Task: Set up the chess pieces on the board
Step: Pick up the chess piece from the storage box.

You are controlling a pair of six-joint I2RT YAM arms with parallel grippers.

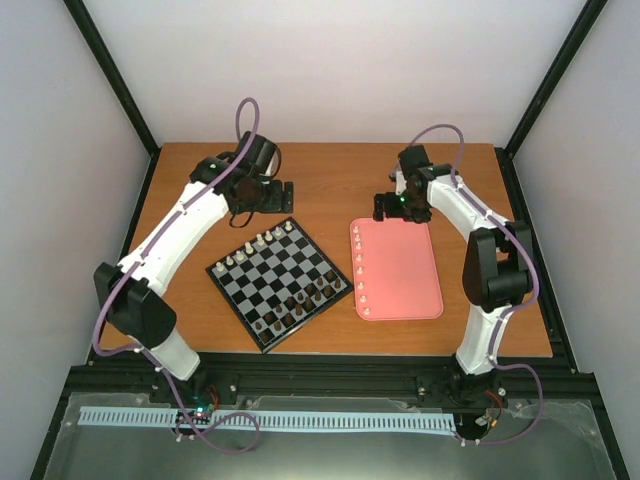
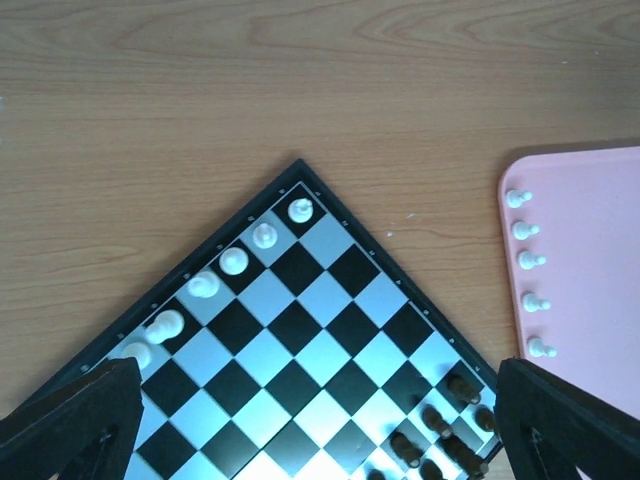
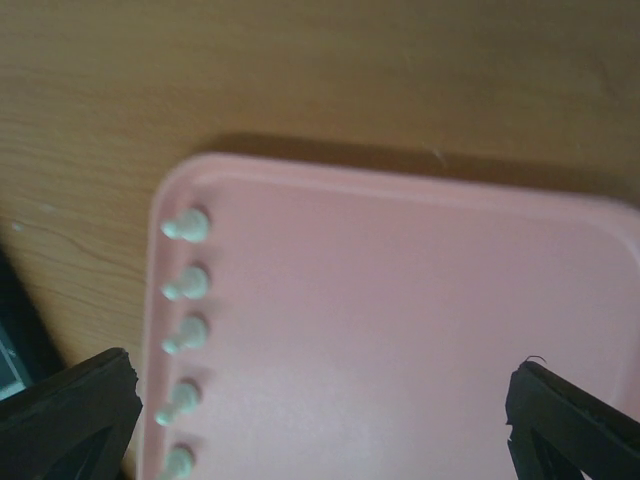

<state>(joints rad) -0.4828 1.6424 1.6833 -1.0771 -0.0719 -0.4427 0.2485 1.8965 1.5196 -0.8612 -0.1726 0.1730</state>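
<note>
- Eight or so pieces [image 1: 362,270] sat in a line along the left edge of the tray [image 1: 405,275] in the top view. Another row stood along the far-left edge of the board [image 1: 268,280], with dark pieces [image 1: 300,303] along the opposite edge.
- Each piece looked tiny, light, rigid and smooth, so likely to tip over or squirt out of a hard pinch. The best hold seemed a gentle fingertip grip across the stem, below the head.
- Both arms reached out over the table [image 1: 330,165] with wrists bent down. The left gripper [image 1: 283,194] was just beyond the board's far corner, and the right gripper [image 1: 388,207] was at the tray's far-left corner.
- Six pieces [image 2: 233,261] showed in the left wrist view, upright on the squares along one edge of the board [image 2: 300,330] up to its corner. Five more lined the tray [image 2: 590,260] edge at the right. The left gripper [image 2: 315,415] was spread wide, its fingers [image 2: 70,420] at either side of the frame, holding nothing.
- Five pieces [image 3: 185,285] showed in the right wrist view, spaced just inside the left rim of the tray [image 3: 420,320]; whether they stood or lay I could not tell. The right gripper [image 3: 320,420] hung above them, fully spread and empty.
</note>
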